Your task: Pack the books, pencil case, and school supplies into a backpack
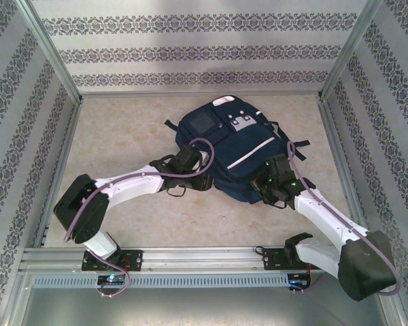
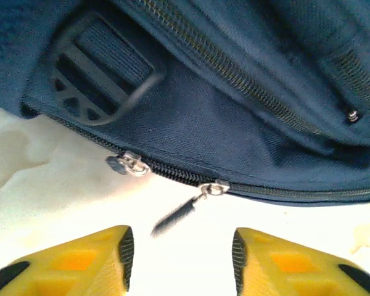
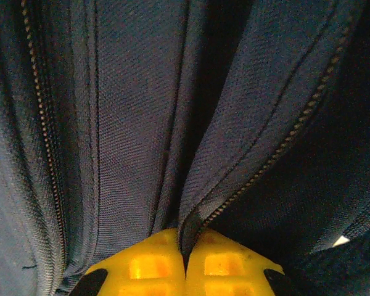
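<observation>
Right tool (image 3: 185, 246) clamped on backpack (image 3: 135, 123) fabric, left tool (image 2: 182, 253) spread apart near zipper pull (image 2: 172, 221)

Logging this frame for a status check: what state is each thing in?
Large navy blue fabric backpack: lying flat on the table.
Zip along its edge: looks closed between two silver sliders.
Left gripper: fingers open, holding nothing.
Right gripper: fingers shut on backpack fabric.
</observation>
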You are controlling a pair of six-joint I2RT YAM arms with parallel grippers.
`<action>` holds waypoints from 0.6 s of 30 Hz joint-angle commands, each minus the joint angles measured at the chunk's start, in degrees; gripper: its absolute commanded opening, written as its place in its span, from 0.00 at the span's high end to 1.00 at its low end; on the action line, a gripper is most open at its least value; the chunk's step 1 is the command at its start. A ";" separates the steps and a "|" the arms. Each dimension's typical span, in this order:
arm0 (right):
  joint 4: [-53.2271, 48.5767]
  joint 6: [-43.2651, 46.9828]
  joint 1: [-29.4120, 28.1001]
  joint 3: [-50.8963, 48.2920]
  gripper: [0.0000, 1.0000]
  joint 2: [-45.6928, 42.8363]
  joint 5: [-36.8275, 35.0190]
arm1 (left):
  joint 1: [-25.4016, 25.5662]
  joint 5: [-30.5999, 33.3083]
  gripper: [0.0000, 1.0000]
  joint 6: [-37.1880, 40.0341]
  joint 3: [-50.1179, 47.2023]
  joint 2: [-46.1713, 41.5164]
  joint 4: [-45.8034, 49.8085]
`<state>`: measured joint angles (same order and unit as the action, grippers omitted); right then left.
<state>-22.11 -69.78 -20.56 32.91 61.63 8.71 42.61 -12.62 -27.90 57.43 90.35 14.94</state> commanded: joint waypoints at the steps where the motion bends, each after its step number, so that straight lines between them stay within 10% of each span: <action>1: 1.37 2.67 -5.05 4.10 1.00 1.41 -0.83 | -0.69 3.80 0.35 0.77 -0.39 -9.64 5.14; 9: 3.74 6.85 -17.96 11.80 1.00 8.75 -1.36 | -3.23 13.04 0.00 1.59 3.61 -26.76 17.86; 18: 7.43 12.38 -26.56 22.57 1.00 24.28 9.56 | -3.92 26.74 0.00 7.41 7.88 -35.35 23.46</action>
<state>-19.42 -63.09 -44.97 51.24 84.25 10.50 39.55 8.91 -23.86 64.25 55.88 34.26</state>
